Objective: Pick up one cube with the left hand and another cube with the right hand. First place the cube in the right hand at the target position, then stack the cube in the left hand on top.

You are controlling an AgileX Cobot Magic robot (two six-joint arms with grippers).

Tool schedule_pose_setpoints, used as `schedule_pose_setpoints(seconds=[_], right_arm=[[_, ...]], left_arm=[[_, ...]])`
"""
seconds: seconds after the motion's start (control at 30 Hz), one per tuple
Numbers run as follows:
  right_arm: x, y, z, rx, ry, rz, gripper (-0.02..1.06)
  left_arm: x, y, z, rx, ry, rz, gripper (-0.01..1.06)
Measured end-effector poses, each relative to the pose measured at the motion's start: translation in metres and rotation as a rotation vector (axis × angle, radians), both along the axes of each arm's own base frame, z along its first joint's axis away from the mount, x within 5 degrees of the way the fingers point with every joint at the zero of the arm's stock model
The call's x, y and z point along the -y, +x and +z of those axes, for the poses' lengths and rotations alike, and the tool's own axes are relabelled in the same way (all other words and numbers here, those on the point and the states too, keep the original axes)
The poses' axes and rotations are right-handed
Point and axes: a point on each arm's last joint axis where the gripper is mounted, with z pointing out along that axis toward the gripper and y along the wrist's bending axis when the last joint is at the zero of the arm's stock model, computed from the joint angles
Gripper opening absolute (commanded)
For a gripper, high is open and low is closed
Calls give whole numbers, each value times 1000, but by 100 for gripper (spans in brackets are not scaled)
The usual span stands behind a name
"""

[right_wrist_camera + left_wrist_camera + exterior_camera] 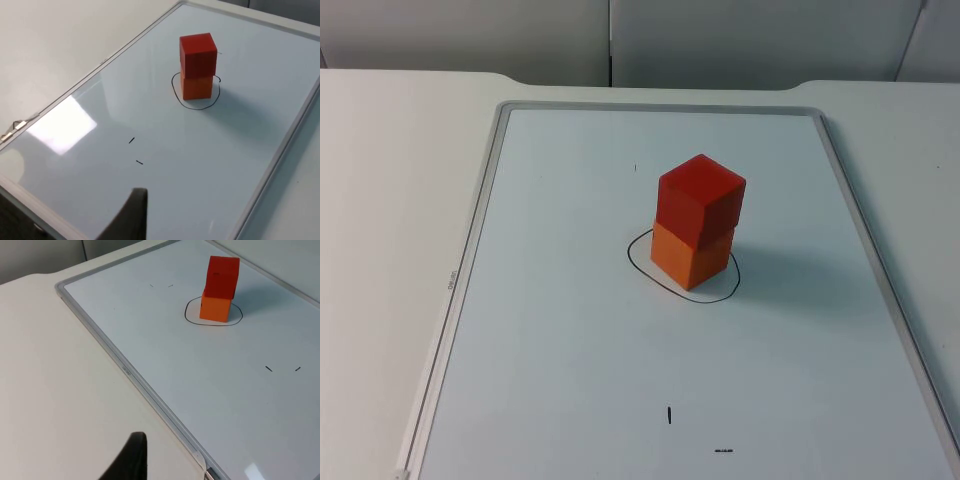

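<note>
In the left wrist view, one black fingertip of the left pincer is hanging over the bare white tabletop, just outside the whiteboard's grey frame; whether that pincer is apart or together I cannot tell. In the right wrist view, a fingertip of the right pincer is hovering over the whiteboard itself, near its edge, and again I cannot tell how its fingers are standing. Neither pincer is touching a cube.

A little farther along, short black pen marks are showing on the whiteboard's surface — a small stroke and a tiny dash beside it in the top view.

Beyond those, near the middle of the whiteboard, the orange cube is sitting inside a hand-drawn black ring (the ring is running round its base, with part of the line hidden behind the cube). The red cube is resting directly on top of the orange one, touching it, turned slightly and overhanging a little, so the edges of the two are not lining up exactly. The stack is standing upright and casting a soft shadow to one side.

Farthest back, the tabletop is ending at the grey wall.
</note>
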Motion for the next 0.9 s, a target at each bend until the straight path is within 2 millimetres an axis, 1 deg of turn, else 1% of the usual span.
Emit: schedule_pose_setpoints(seconds=[0.1, 0.2, 0.23, 0.47, 0.5, 0.63, 0.9], right_arm=[[0, 0, 0, 0, 0, -28, 105], [-1, 0, 0, 0, 0, -114, 105], [-1, 0, 0, 0, 0, -114, 105], [-3, -1, 0, 0, 0, -380, 105], [-3, -1, 0, 0, 0, -380, 105], [-3, -1, 0, 0, 0, -492, 105], [-4, -1, 0, 0, 0, -533, 105]], left_arm=[[0, 0, 0, 0, 0, 0, 105], [0, 0, 0, 0, 0, 0, 105], [0, 0, 0, 0, 0, 0, 105], [0, 0, 0, 0, 0, 0, 105], [0, 0, 0, 0, 0, 0, 105], [0, 0, 0, 0, 0, 0, 105], [0, 0, 0, 0, 0, 0, 105]])
